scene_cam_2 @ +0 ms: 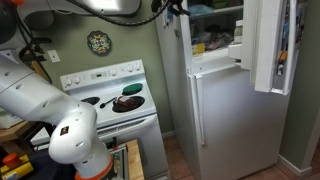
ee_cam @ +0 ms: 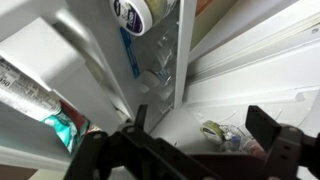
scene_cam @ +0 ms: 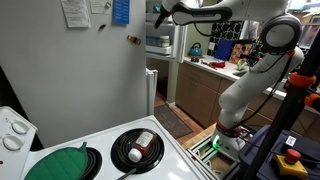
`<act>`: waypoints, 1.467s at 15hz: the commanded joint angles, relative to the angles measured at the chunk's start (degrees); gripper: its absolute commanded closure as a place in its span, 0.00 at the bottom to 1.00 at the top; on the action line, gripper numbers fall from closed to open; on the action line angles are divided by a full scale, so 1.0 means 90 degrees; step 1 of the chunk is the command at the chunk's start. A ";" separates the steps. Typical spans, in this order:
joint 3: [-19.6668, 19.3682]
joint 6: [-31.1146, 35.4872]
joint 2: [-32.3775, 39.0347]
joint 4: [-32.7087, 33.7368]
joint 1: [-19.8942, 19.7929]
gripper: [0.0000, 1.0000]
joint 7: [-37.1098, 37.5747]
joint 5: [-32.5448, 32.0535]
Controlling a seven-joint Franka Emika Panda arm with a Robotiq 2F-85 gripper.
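My gripper [ee_cam: 200,122] is open and empty, its two dark fingers spread wide at the bottom of the wrist view. Between them, on the white freezer shelf [ee_cam: 160,125], lies a clear bag with a green-yellow item [ee_cam: 213,131]. In both exterior views the gripper [scene_cam: 157,13] [scene_cam_2: 173,8] is raised to the top compartment of the white fridge [scene_cam: 95,75] [scene_cam_2: 225,110]. The freezer door [scene_cam_2: 270,45] hangs open. The door shelf holds a round tub [ee_cam: 135,12] and packets [ee_cam: 30,88].
A white stove [scene_cam: 190,160] [scene_cam_2: 110,95] stands beside the fridge, with a small bottle [scene_cam: 137,148] [scene_cam_2: 126,102] on a burner and a green mat [scene_cam: 60,162]. A kitchen counter with clutter [scene_cam: 215,62] is behind. The robot base [scene_cam_2: 75,135] stands near the stove.
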 commanded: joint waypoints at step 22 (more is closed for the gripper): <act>0.0020 0.0650 0.0988 0.1658 -0.0804 0.00 0.0635 -0.0340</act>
